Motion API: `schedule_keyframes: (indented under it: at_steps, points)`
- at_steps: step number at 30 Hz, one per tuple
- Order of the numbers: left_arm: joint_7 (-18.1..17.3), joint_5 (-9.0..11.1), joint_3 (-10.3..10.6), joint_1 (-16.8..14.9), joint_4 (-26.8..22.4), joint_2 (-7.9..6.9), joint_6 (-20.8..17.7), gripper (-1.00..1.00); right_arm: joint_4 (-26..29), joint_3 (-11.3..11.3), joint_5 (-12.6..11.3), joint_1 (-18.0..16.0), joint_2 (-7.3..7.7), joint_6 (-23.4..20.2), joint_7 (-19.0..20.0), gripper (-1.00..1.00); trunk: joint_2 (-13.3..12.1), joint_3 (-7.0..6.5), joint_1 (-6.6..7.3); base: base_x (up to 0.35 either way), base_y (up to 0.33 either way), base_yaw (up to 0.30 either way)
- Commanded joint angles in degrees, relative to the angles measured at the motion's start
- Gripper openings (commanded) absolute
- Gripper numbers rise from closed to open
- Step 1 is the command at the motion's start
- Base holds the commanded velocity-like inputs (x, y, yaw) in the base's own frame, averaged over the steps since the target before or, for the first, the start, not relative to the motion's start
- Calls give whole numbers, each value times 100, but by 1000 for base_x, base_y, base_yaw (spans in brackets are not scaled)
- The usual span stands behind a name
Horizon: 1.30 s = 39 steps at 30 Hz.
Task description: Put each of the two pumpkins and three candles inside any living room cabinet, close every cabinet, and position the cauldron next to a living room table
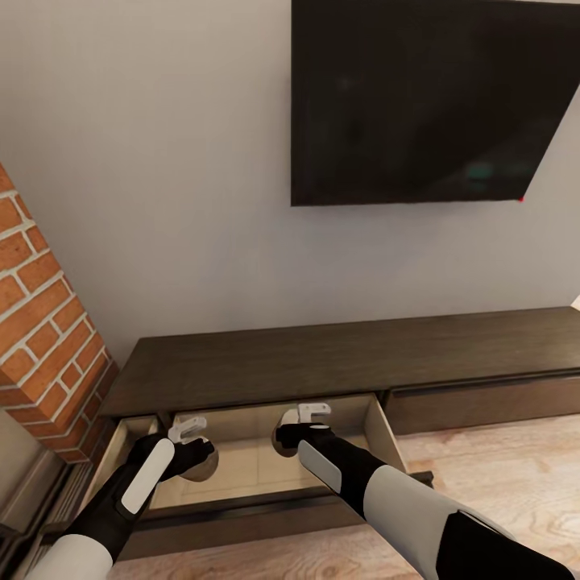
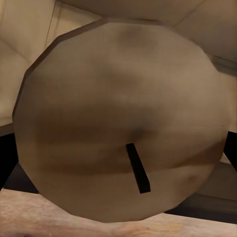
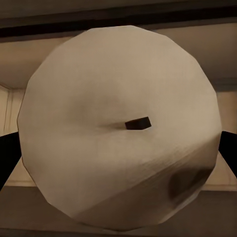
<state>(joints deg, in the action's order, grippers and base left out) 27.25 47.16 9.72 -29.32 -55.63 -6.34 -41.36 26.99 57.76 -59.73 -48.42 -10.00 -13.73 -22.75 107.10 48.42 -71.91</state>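
Counting candles: two, one per arm, both over the wide pulled-out drawer (image 1: pixel 379 427) of the cabinet (image 1: pixel 338 354). Left candle (image 1: pixel 199 461) sits under the left gripper (image 1: pixel 187 428), mostly covered by the black wrist, only a pale round edge shows in the head view. In the left wrist view the same candle (image 2: pixel 118 123) is right up against the camera, flat round top facing it, dark wick stub (image 2: pixel 137 168) near the middle. Right candle (image 1: pixel 288 422) is at the right gripper (image 1: pixel 312 414), partly hidden behind the black fingers (image 1: pixel 321 409). In the right wrist view that candle (image 3: pixel 118 128) is again very close to the lens, with a small dark wick (image 3: pixel 137 123).

Fingers barely visible past either candle in the wrist views, just dark slivers at the edges, so cannot tell for certain whether either hand is clamped or loose; both candles look held at the fingertips.

Two drawers open, a narrow one at the left and a wide one beside it, pale beige inside, the wide one's floor (image 1: pixel 258 467) partly seen between the arms. Drawer front edge cut by both forearms. A third drawer front (image 1: pixel 483 403) to the right is shut. One dark TV (image 1: pixel 435 101) on the grey wall, cut off at top and right. One brick column (image 1: pixel 44 338) at left, cut off by the frame. Wood floor (image 1: pixel 499 475) at right. Small pale corner (image 1: pixel 575 302) at the right edge, too little to identify.
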Motion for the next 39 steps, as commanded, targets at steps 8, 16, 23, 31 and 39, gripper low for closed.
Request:
schedule_keyframes:
  at_steps: [8, 16, 23, 31, 39]
  points:
    - [62, 48, 21, -4, -12, -7, -9, -100, 8, 34, -13, -9, 0, -16, -46, -100, 325, 149, -176, 0, 0, 0]
    - [62, 48, 21, -4, -18, -5, -11, -100, 8, 33, -13, -9, 0, -5, -45, -100, 646, 293, -351, 0, 0, 0]
    - [62, 47, 21, -4, -20, -7, -10, -100, 8, 34, -13, -9, 0, 2, -42, -100, 806, 365, -439, 0, 0, 0]
    - [62, 48, 23, -4, -27, -3, -12, -100, 8, 33, -13, -9, 0, 2, -39, -100, 806, 365, -439, 6, 1, 0]
    - [61, 44, 37, -4, -27, -4, -13, -100, 8, 34, -13, -9, 0, 2, -37, -100, 806, 365, -439, 88, 28, 0]
